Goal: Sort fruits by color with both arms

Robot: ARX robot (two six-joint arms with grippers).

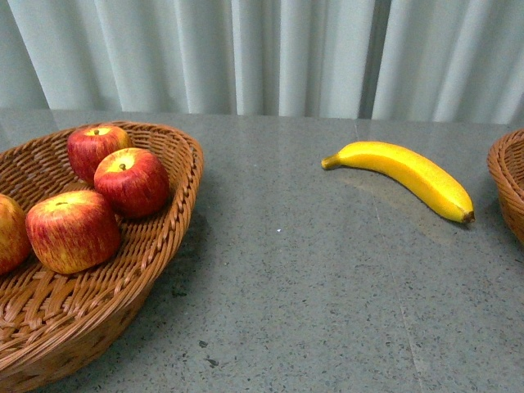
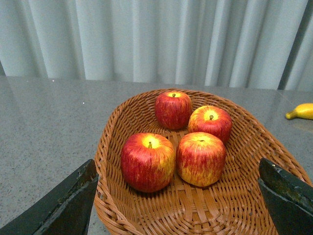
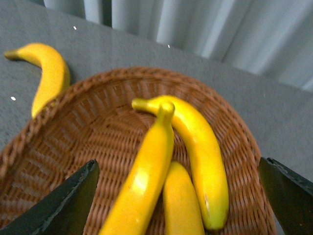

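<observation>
Just beyond left end effector (image 2: 177, 162) (spread): apples (image 2: 148, 162).

A grey speckled table (image 1: 311, 286) runs back to a pale pleated curtain (image 1: 286, 49). On its left side stands a shallow oval wicker basket (image 1: 184, 176), woven brown. At the right edge of the front view only the rim of a second basket (image 1: 509, 184) shows, seemingly of the same weave. A few dark specks (image 1: 206, 354) mark the table.

Apples (image 2: 148, 161) basketed; bananas (image 3: 198, 147) basketed too (one banana (image 1: 409, 173) loose).
</observation>
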